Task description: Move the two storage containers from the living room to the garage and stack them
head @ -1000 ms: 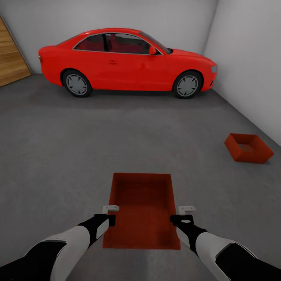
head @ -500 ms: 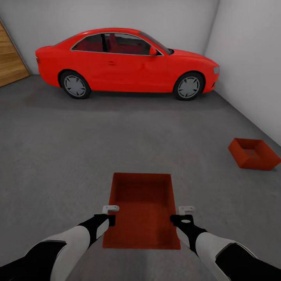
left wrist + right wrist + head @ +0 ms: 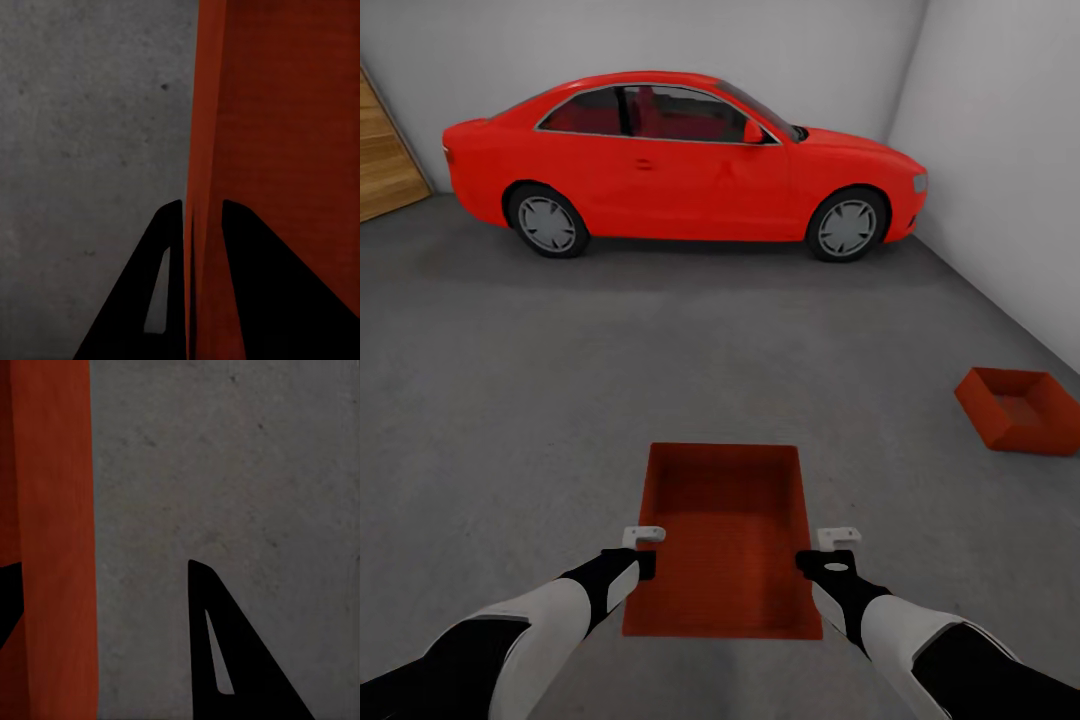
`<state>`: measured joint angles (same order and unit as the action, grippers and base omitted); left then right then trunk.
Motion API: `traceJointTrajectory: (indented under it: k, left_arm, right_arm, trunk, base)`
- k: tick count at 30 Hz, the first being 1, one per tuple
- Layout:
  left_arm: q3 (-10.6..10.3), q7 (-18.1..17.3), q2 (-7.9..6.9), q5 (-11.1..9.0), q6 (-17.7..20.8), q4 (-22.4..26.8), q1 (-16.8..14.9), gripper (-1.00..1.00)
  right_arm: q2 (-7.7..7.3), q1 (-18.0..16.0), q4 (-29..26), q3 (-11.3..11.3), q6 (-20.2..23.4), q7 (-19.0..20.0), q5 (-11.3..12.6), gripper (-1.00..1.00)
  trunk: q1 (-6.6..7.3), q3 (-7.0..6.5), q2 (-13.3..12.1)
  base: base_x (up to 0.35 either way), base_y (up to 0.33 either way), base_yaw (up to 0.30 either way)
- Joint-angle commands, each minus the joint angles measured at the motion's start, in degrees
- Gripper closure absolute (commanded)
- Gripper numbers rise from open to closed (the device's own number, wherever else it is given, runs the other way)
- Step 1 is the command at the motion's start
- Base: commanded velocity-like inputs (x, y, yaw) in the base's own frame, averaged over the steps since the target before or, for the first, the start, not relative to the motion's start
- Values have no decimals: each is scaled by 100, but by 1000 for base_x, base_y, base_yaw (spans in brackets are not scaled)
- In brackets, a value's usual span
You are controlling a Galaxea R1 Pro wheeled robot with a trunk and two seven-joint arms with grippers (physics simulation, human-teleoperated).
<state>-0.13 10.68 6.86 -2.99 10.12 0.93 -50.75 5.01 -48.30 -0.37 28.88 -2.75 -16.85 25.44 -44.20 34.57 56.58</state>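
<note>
Garage reached: left gripper [image 3: 643,550] pinches the carried storage container's [image 3: 725,535] wall, right gripper [image 3: 838,550] stands wide, and stacking on the far-right container [image 3: 1022,408] remains.

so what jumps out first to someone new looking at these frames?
The red car parked side-on against the far white wall dominates the head view. Next is the orange-red container held low in front between both arms, the left gripper pinching its side wall. A second container sits alone on the grey concrete floor at the right, near the side wall.
</note>
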Motion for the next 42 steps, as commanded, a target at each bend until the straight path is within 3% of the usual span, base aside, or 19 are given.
traceJointTrajectory:
  k: [1, 42]
  left_arm:
    - [-31, 39, 0, 9, 34, 12, -2, 100]
    - [-31, 39, 0, 9, 41, 12, -2, 100]
  right_arm:
    - [0, -4, 11, 30, -33, -34, 76, 100]
    - [-8, -4, 11, 30, -42, -64, 75, 100]
  trunk:
    - [-4, 4, 3]
    - [-4, 4, 3]
  base:
    - [322, 0, 0]
    - [322, 0, 0]
